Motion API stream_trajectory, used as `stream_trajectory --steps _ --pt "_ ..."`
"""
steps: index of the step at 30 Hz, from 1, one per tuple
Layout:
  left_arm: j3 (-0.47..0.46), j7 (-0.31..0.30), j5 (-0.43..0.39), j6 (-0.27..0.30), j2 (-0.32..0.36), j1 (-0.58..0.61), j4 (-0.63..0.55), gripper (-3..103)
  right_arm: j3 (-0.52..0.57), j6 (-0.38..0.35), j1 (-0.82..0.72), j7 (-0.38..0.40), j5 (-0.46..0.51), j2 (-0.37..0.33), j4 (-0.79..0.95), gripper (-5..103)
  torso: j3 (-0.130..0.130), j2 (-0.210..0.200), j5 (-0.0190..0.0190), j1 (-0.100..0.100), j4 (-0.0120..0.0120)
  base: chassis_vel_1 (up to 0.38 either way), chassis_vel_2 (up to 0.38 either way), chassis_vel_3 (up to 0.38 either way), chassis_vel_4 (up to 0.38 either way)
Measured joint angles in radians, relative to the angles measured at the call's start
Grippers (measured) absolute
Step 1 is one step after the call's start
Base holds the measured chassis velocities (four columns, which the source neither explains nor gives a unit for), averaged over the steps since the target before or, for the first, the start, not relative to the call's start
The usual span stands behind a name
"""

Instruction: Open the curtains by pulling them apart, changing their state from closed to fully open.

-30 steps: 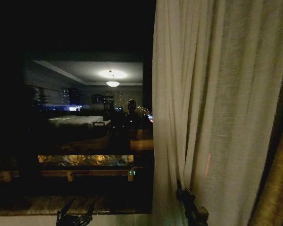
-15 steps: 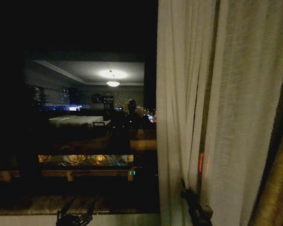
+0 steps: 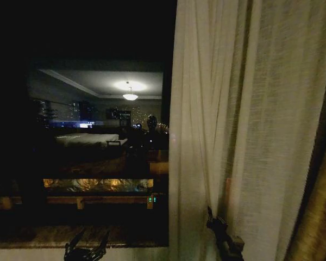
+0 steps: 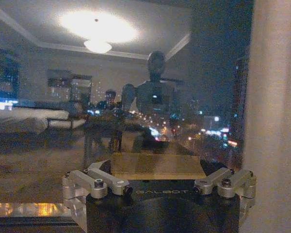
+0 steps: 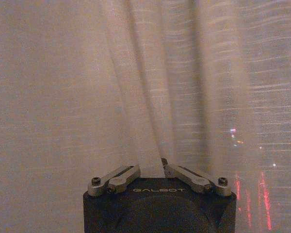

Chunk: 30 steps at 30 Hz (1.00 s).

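Curtains (image 3: 244, 125): cream-white, sheer, fine horizontal weave with vertical pleat shading; red light streaks on the fabric in the right wrist view. Drape (image 3: 320, 217) at far right: golden-brown. Right gripper (image 5: 152, 167): black body, silver links. Left gripper (image 4: 157, 182): black body, silver links. Window glass (image 3: 98, 136): dark, with a white lamp reflection.

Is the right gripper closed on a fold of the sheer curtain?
Yes: in the right wrist view, the right gripper pinches a fold of the sheer curtain.
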Motion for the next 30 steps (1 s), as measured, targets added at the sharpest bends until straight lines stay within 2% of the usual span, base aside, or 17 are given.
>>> stream_trajectory --steps 8,11,13,15,19,30 --pt "0.004 0.000 0.004 0.001 -0.006 -0.003 0.004 100 0.005 0.007 -0.004 -0.007 0.000 0.000 0.001 0 0.000 0.000 0.0002 0.000 0.0000 -0.210 -0.206 0.232 0.217" --pt "0.004 0.000 0.005 0.001 -0.007 -0.004 0.005 100 0.004 0.034 -0.024 -0.017 -0.037 -0.001 0.012 0 0.000 0.000 0.0005 0.000 -0.0003 -0.178 -0.164 0.155 0.168" --pt "0.002 0.001 0.005 0.002 -0.007 -0.005 0.006 100 -0.009 0.065 -0.060 -0.035 -0.078 -0.001 0.037 0 0.000 0.000 0.0009 0.000 -0.0007 -0.080 -0.119 0.067 0.047" --pt "0.002 0.001 0.005 0.003 -0.008 -0.006 0.006 100 -0.020 0.069 -0.077 -0.039 -0.080 -0.001 0.054 0 0.000 0.000 0.0009 0.000 -0.0008 -0.051 -0.007 -0.002 0.015" --pt "0.001 0.000 0.006 0.005 -0.008 -0.009 0.012 100 -0.055 0.073 -0.119 -0.054 -0.085 0.000 0.092 0 0.000 0.000 -0.0008 0.000 0.0004 0.015 0.012 -0.006 -0.005" --pt "-0.003 0.000 0.000 0.003 0.005 -0.015 0.025 100 -0.045 0.068 -0.084 -0.035 -0.084 0.000 0.068 0 0.000 0.000 0.0006 0.000 -0.0003 0.016 0.013 -0.006 -0.007"
